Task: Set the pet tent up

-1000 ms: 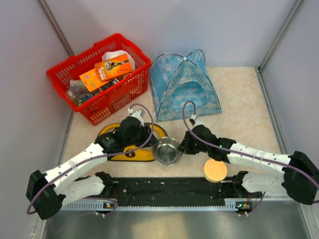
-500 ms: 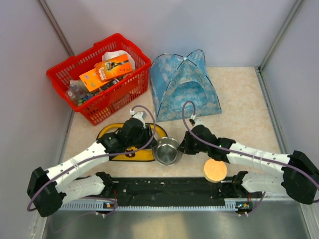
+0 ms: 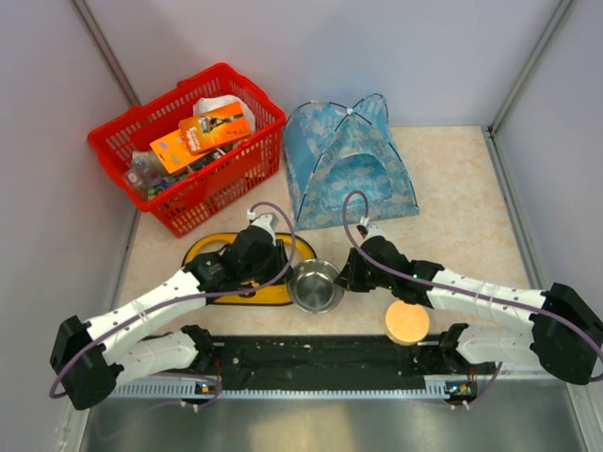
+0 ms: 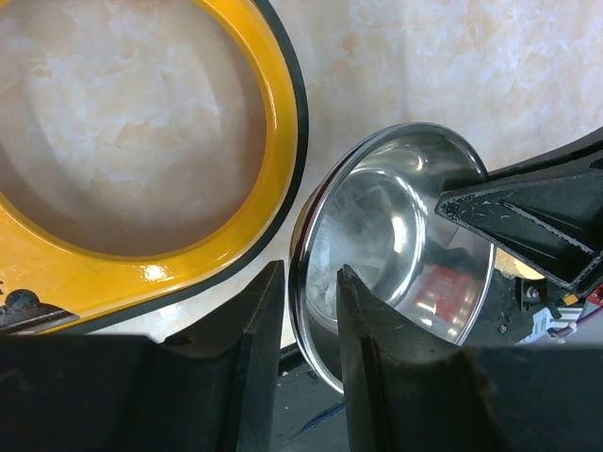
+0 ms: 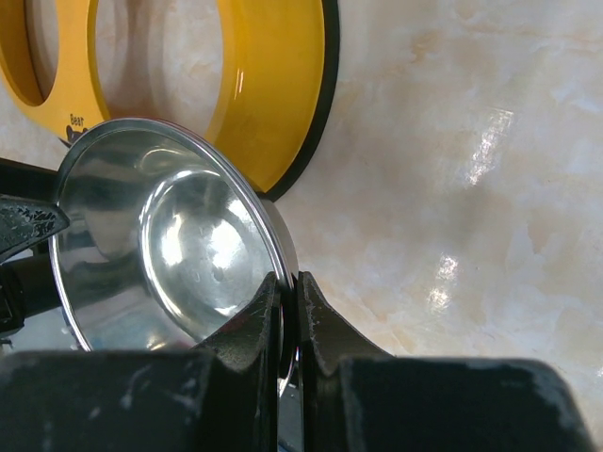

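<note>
Light-blue fabric pet tent (image 3: pixel 349 165) with the white fish print is standing as a little dome at the far middle of the marbled beige table (image 3: pixel 462 207). Its thin dark poles cross at the peak and the arched doorway faces the arms. Just to its left is a red plastic lattice basket (image 3: pixel 226 179) stuffed with packets.

Both arms are well apart from the tent, down toward the near edge. They meet at a shiny round stainless steel bowl (image 3: pixel 316 282), which is just beside a glossy yellow oval stand with round cut-outs and a black edge (image 3: pixel 209 252).

The right jaws are clenched on the bowl's thin rim, one finger inside and one outside. The left jaws straddle the opposite side of the rim but aren't pinching it. You can see a sliver of gap next to the metal, so they're released.

A flat round tan disc (image 3: pixel 407 323) lies by the right forearm, near the bowl but not touching it.
</note>
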Robot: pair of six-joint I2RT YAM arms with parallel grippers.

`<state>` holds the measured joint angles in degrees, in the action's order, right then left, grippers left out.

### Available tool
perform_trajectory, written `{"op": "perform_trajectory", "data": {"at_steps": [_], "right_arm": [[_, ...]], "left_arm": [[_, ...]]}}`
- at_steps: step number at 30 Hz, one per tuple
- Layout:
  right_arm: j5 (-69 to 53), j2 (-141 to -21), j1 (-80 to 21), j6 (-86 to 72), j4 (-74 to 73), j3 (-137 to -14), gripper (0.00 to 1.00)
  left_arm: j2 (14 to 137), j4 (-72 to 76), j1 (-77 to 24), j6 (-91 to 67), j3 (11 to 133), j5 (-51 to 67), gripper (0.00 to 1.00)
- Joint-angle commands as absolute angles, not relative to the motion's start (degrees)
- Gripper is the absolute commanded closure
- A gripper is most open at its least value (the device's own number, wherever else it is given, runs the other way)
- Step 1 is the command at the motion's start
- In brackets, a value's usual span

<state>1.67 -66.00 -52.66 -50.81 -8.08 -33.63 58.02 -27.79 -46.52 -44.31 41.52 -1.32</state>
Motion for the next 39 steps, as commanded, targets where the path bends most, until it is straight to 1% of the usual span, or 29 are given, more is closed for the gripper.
{"op": "perform_trajectory", "data": {"at_steps": [1,4,6,7,9,13,19,23,24,27,29,30,32,34,39], "right_arm": [[1.67,-66.44,-52.21,-51.59,-4.13,-34.37,1.0],[1.67,-66.8,-52.21,-51.5,-3.96,-34.45,1.0],[1.58,-67.06,-52.12,-51.42,-3.96,-34.54,1.0],[1.58,-67.15,-52.21,-51.33,-3.87,-34.54,1.0],[1.58,-67.59,-52.21,-51.24,-4.04,-34.63,1.0],[1.49,-68.72,-52.12,-50.71,-4.22,-34.63,1.0],[2.64,-72.06,-52.21,-48.96,-4.92,-35.24,1.0],[2.11,-72.95,-52.21,-48.87,-3.87,-34.98,1.0],[2.11,-72.86,-52.21,-48.95,-3.69,-35.07,1.0],[2.55,-72.34,-52.21,-49.04,-3.69,-35.07,1.0],[2.9,-71.98,-52.12,-49.13,-3.69,-35.07,1.0],[2.99,-71.9,-52.21,-49.22,-3.78,-35.07,1.0],[2.81,-71.81,-52.12,-49.31,-3.78,-35.16,1.0],[2.9,-71.89,-52.21,-49.31,-3.69,-35.24,1.0],[2.81,-71.72,-52.12,-49.39,-3.78,-35.24,1.0]], "left_arm": [[58.18,-27.33,-47.46,-42.19,42.89,-2.81,0.65],[59.23,-27.51,-48.6,-39.3,43.24,-3.6,0.61],[60.81,-28.64,-49.3,-37.19,44.11,-5.09,0.6],[61.52,-30.22,-49.65,-36.22,44.82,-6.4,0.62],[62.66,-32.34,-50.45,-35.25,46.22,-9.04,0.69],[63.81,-32.78,-51.68,-34.28,47.9,-11.07,0.79],[64.42,-33.75,-52.56,-33.75,50.27,-14.23,0.81],[65.39,-33.84,-52.82,-33.22,50.63,-13.89,0.83],[65.65,-33.84,-52.82,-33.31,50.45,-13.45,0.8],[65.66,-33.84,-53.0,-34.36,49.57,-12.4,0.64],[65.74,-33.84,-53.17,-35.24,48.52,-11.43,0.57],[65.74,-33.58,-53.26,-35.51,47.91,-10.73,0.55],[66.0,-32.79,-53.52,-36.64,46.76,-9.94,0.55],[66.44,-31.82,-53.7,-37.35,45.79,-9.41,0.59],[68.55,-31.29,-53.79,-38.06,45.26,-9.14,0.64]]}}
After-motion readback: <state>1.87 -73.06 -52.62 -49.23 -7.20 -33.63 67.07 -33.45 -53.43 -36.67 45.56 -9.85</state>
